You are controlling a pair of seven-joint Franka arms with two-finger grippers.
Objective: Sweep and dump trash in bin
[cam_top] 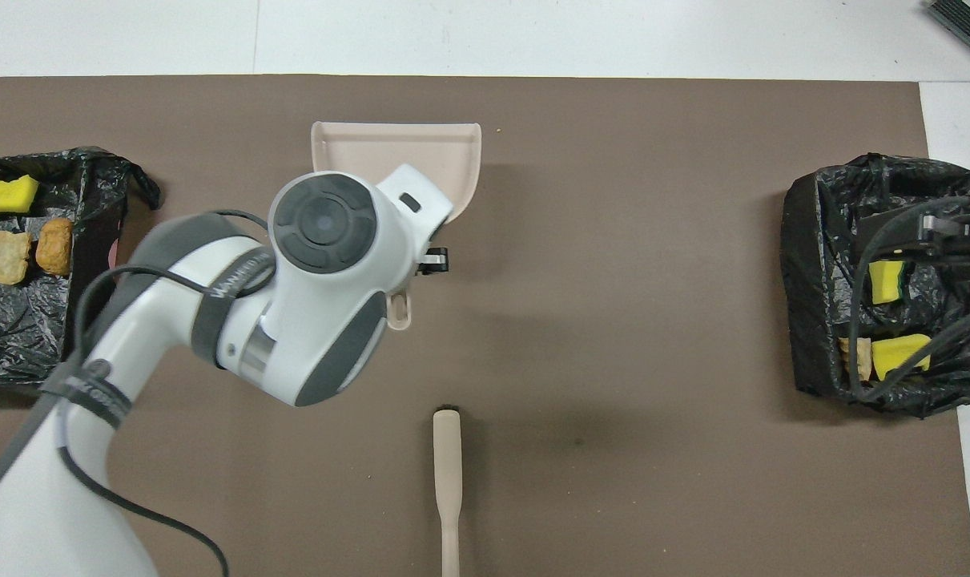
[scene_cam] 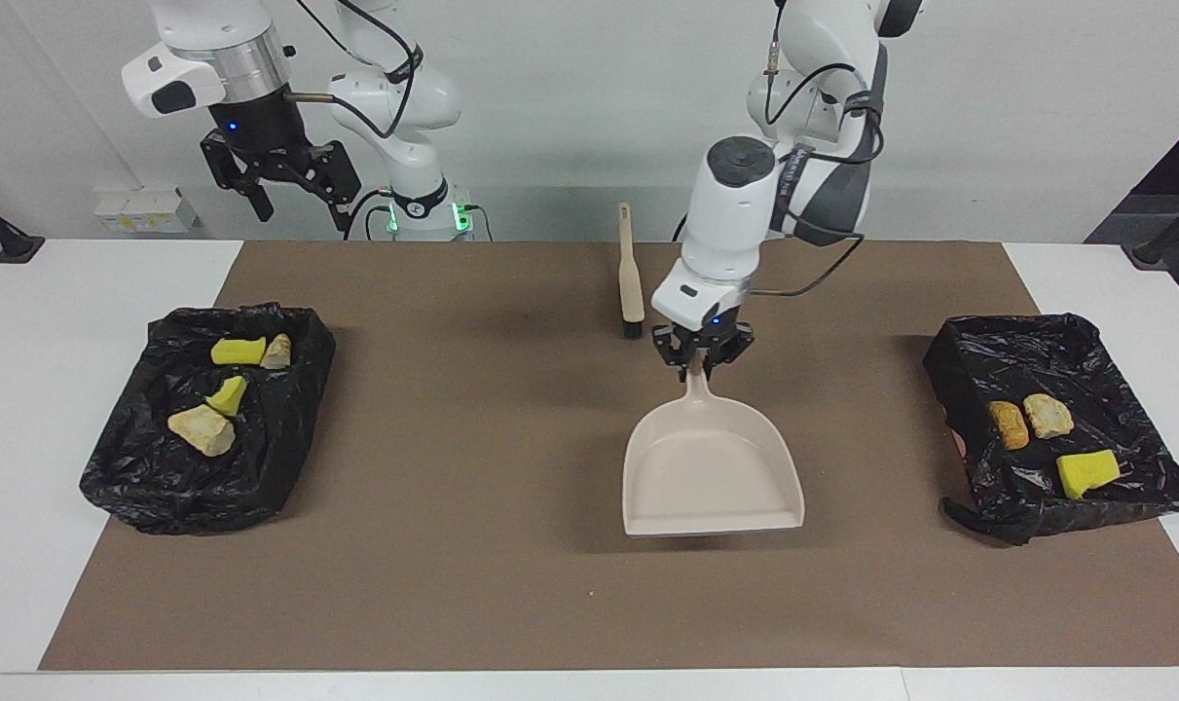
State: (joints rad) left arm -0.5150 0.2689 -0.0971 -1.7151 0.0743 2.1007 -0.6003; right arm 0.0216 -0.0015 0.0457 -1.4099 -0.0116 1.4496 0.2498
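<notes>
The left claw (scene_cam: 703,367) is clamping the handle of the beige dustpan (scene_cam: 711,477) and is holding it low over the middle of the brown mat (scene_cam: 472,565); the pan is empty. The trash is lying in two black-lined bins: three pieces (scene_cam: 1042,433) in the bin (scene_cam: 1040,409) at the left arm's end of the table, four pieces (scene_cam: 224,389) in the bin (scene_cam: 287,458) at the right arm's end. The right claw (scene_cam: 297,190) is waiting high with fingers apart. The brush (scene_cam: 631,282) is lying nearer to the robots. Probably the dumping is finished, and next the dustpan needs setting down and releasing.
</notes>
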